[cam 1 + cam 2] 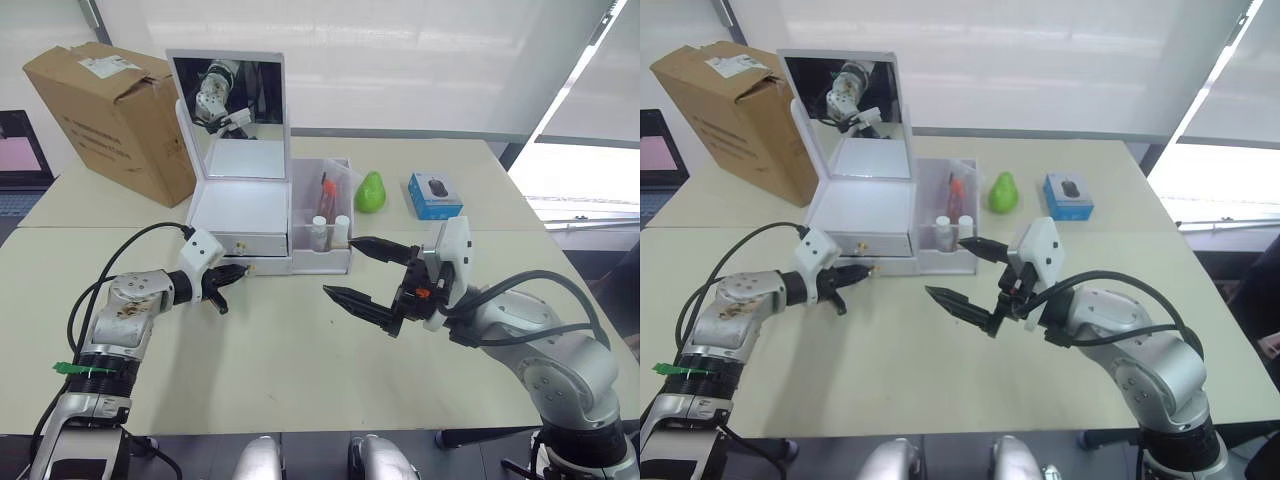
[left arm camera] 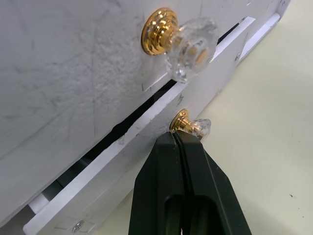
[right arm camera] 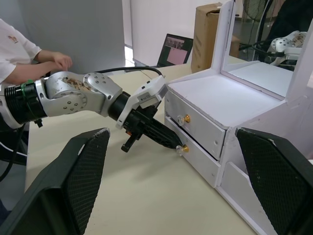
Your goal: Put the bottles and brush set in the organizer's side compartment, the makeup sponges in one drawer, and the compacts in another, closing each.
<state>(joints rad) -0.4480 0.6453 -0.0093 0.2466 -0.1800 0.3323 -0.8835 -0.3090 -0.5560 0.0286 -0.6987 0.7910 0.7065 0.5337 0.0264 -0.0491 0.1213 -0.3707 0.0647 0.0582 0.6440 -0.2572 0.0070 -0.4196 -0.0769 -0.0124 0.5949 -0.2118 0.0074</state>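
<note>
Right now I see my left gripper (image 1: 232,271) at the front of the white organizer (image 1: 240,212), its fingers (image 2: 182,166) pressed together with their tips against the gold-and-clear knob (image 2: 190,128) of the lower drawer (image 3: 198,155). From the left wrist camera that drawer sits slightly out, a dark gap showing between it and the upper drawer (image 3: 195,125); the upper knob (image 2: 177,41) is untouched. My right gripper (image 1: 362,272) hovers above the table (image 1: 300,370), in front of the organizer's side compartment (image 1: 325,225), fingers wide apart and holding nothing. Two small white-capped bottles (image 1: 330,232) stand in the front of that compartment, with a reddish brush set (image 1: 326,192) behind them. The mirror lid (image 1: 229,112) stands open. A green pear and a blue box (image 1: 434,195) lie to the right of the organizer. A cardboard box (image 1: 112,115) stands at its left; its label is too small to read. A person's arm (image 3: 36,61) shows in the right wrist camera.
</note>
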